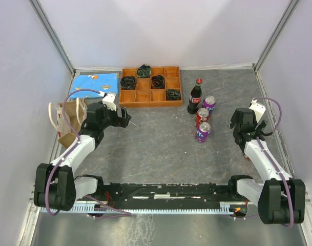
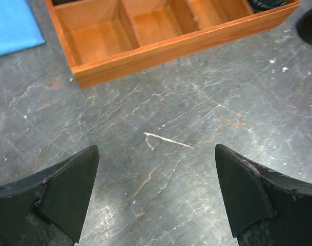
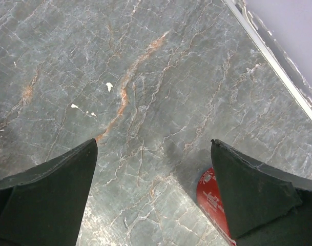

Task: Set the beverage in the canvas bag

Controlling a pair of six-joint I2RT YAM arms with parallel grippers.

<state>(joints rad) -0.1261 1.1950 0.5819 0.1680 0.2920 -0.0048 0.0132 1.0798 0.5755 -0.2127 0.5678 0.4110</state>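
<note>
Tan canvas marks the far left of the counter [image 1: 156,146]. The canvas bag [image 1: 68,123] stands upright near the left wall with its white loop handles raised, and the left arm's forearm passes just beside it. Behind it, a blue patterned cloth [image 1: 94,83] lies flat in the back-left corner, just beside the wooden tray [image 2: 186,48].

The left gripper [image 2: 157,148] hangs over bare counter to the right of the bag and in front of the tray. Its jaws are spread wide and it holds nothing. Several of the tray's compartments hold black coiled items [image 1: 128,82], while the front compartments nearest this gripper show bare wood.

The drinks stand in a close cluster right of the tray, well apart from the bag. A cola bottle [image 1: 195,97] with a red cap is at the back, with a purple can [image 1: 209,103] just beside it. A red can [image 1: 202,117] stands in front of those, and a second purple can [image 1: 203,132] is nearest the arms.

Further right, apart from the cans, the right gripper [image 3: 153,146] hovers over the marbled counter near the right wall. Its jaws are also wide and it grasps nothing. A red patch with white print shows by its right finger, but I cannot tell what it is.
</note>
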